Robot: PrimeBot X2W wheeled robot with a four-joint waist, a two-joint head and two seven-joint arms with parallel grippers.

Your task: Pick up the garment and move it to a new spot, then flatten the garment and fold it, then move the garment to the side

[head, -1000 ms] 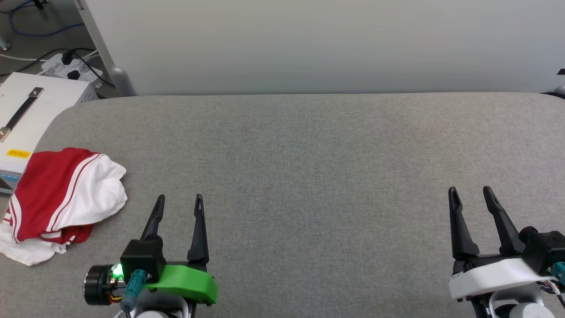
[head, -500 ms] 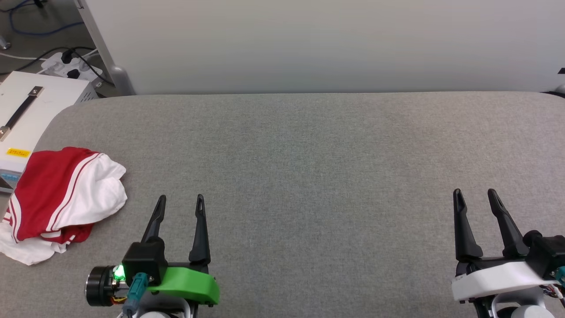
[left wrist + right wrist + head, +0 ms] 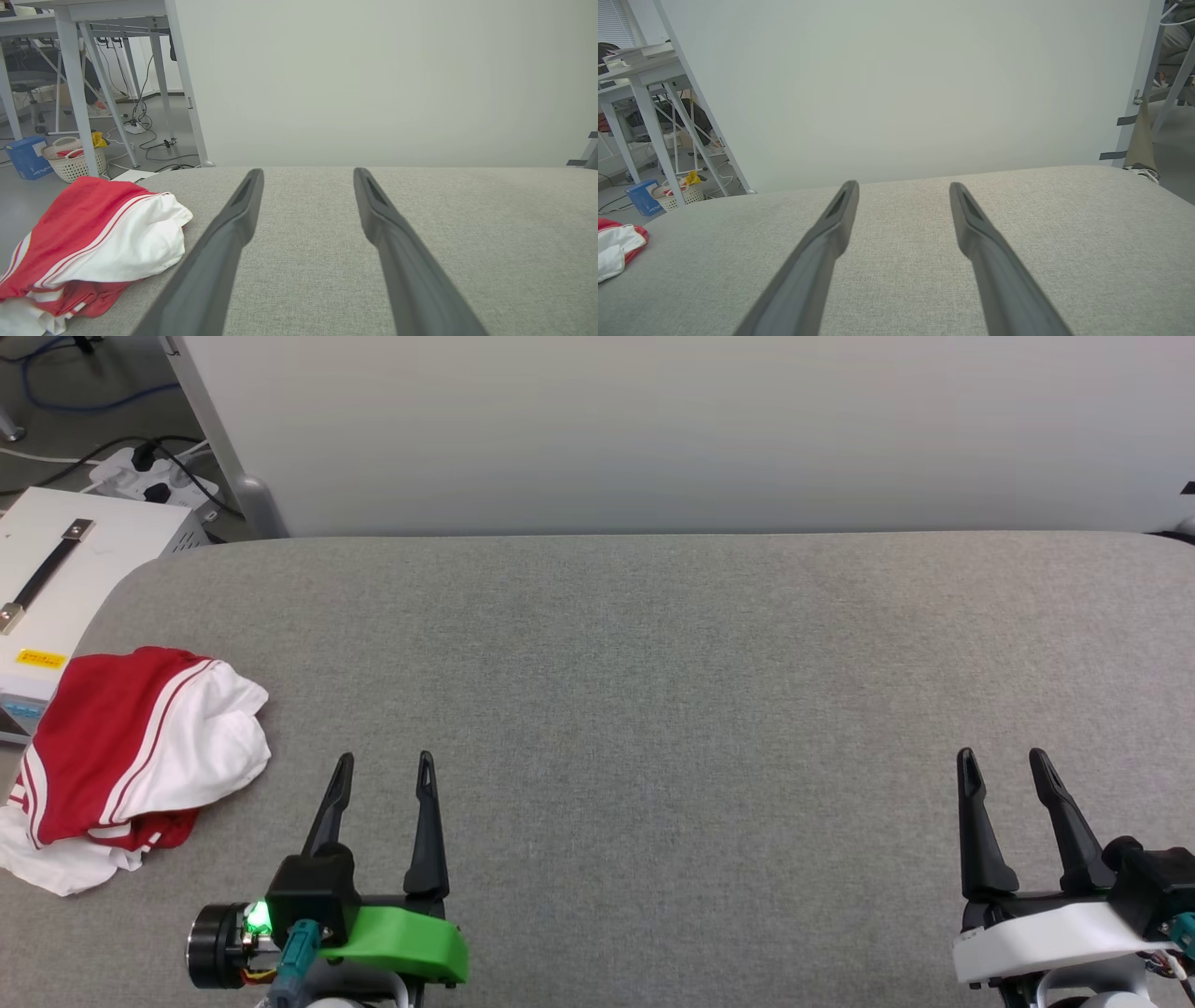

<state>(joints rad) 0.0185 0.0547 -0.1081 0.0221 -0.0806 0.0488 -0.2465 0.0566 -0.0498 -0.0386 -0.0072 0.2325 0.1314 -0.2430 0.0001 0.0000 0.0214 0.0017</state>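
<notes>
Left of the left gripper (image 3: 386, 761), its fingers wide apart and empty, the garment (image 3: 140, 761) lies bunched at the edge of the grey surface (image 3: 653, 663); a shallow pinch could push it off. Far right, the right gripper (image 3: 1001, 756) gapes empty too.

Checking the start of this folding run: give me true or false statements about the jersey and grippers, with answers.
1. The red and white jersey lies bunched at the grey fabric surface's left edge. True.
2. The left gripper grips the jersey. False: it is open, beside the jersey, not touching it.
3. The right gripper is open, holding nothing. True.
4. The jersey is spread flat. False: it is crumpled.
</notes>
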